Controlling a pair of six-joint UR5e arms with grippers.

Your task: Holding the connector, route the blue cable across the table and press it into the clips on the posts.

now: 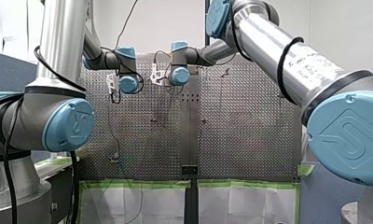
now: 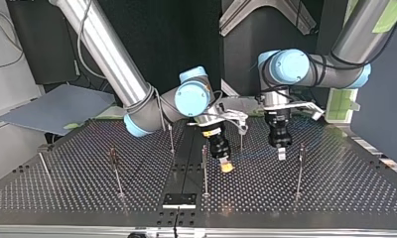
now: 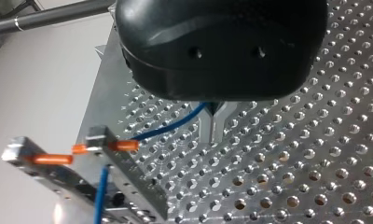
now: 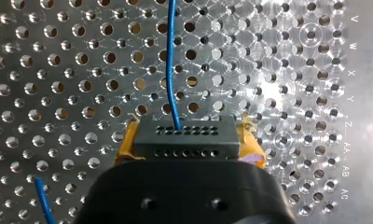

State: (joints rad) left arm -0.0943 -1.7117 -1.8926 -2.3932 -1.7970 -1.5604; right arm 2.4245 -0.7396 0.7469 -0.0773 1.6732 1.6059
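In the right wrist view my right gripper is shut with its yellow pads on a dark grey connector. The blue cable leaves the connector's face and runs ahead over the perforated table. In the left wrist view my left gripper has its metal fingers pinched on the blue cable, well above the table. From there the cable leads to an orange sleeve on a metal bracket. In the top view my right gripper and my left gripper hang side by side, pointing down.
Thin upright posts stand on the table in the top view: one beside my right gripper, one beside my left gripper, others further towards that view's left. A black plate lies at the near edge.
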